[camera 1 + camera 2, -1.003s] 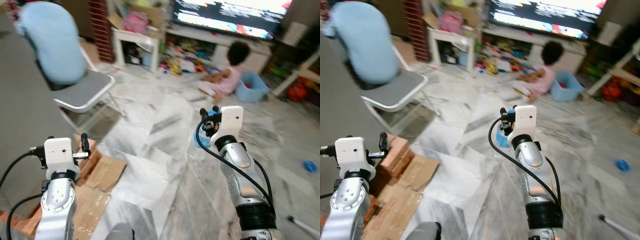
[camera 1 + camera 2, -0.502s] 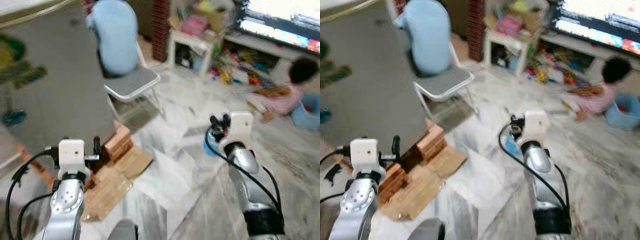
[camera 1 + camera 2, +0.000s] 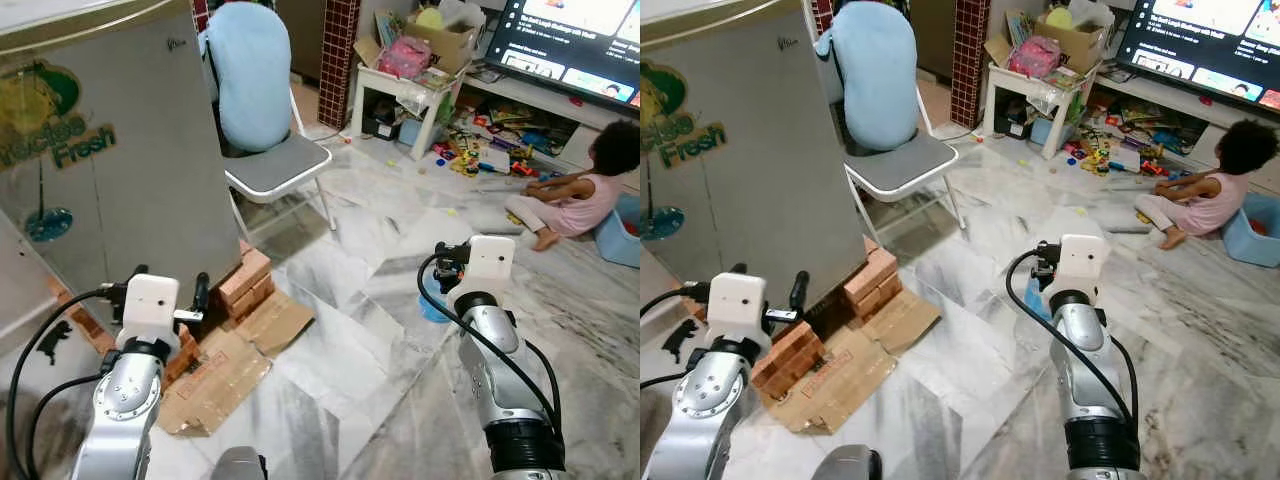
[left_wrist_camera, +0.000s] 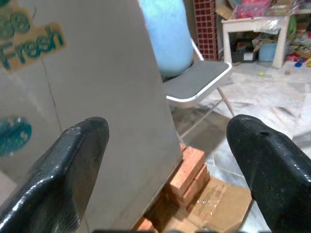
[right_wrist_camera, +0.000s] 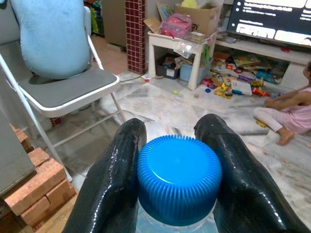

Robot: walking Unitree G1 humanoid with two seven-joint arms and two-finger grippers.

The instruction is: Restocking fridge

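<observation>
Our right gripper (image 5: 177, 160) was closed around a bottle (image 5: 179, 180) with a blue cap, the two fingers (image 5: 115, 174) pressing its sides, and held it out above the marble floor (image 3: 340, 250). Our left gripper (image 4: 170, 160) was wide open and held nothing; it pointed toward the grey fridge (image 3: 110, 170), which stood on bricks (image 3: 245, 285) beside a folding chair (image 3: 275, 165). A child (image 3: 580, 195) sat on the floor near the TV (image 3: 570, 45).
</observation>
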